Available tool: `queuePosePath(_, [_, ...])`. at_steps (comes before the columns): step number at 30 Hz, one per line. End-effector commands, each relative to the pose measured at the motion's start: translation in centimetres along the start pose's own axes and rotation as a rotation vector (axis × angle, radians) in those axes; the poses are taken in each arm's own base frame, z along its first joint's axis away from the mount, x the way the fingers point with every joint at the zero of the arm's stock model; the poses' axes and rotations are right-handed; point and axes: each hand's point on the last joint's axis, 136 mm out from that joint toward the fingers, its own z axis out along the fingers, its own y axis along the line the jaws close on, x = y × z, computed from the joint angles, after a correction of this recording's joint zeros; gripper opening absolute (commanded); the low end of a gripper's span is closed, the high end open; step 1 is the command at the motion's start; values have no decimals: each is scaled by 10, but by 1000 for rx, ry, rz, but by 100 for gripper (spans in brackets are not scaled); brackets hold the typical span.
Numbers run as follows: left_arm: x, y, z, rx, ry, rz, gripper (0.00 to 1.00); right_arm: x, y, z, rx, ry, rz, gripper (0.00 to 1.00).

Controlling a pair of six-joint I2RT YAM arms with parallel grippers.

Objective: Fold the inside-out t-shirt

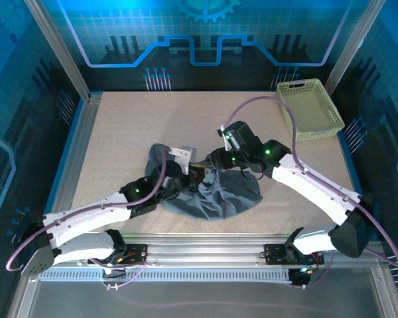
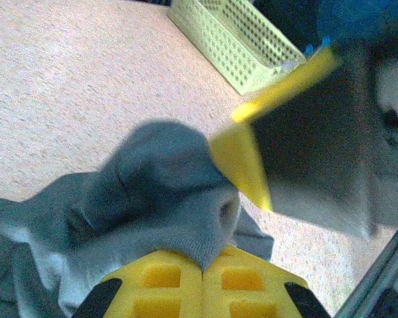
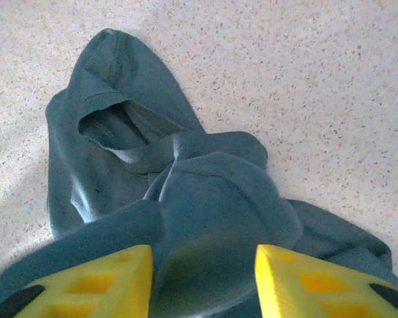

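Left pincer (image 2: 203, 265) clamps bunched t-shirt (image 2: 152, 192); right pincer (image 3: 202, 265) gapes.

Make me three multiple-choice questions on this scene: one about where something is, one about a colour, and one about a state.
1. Where on the table does the basket stand?
A. near left corner
B. far right corner
C. centre

2. What colour is the t-shirt?
A. red
B. white
C. dark slate-grey

3. How is the left tool?
A. shut on the t-shirt
B. open above the basket
C. shut on nothing

Answers:
1 B: the top view puts it at the far right corner.
2 C: the crumpled cloth reads dark grey.
3 A: the left wrist view shows it closed with a fold of the t-shirt pinched in it.
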Motion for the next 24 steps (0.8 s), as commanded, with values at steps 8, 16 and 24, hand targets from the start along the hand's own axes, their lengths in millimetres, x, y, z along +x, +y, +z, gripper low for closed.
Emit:
queuePosePath(8, [-21,1,-16,68,-11,-86,0,33,33,-7,-211,-105,-127,47])
queuePosePath(16, [-26,2,-22,84,-22,-101,0,56,38,43,-160,-29,-136,45])
queuePosePath(24, [-31,11,-26,70,-32,-111,0,43,18,58,-44,-36,-170,14])
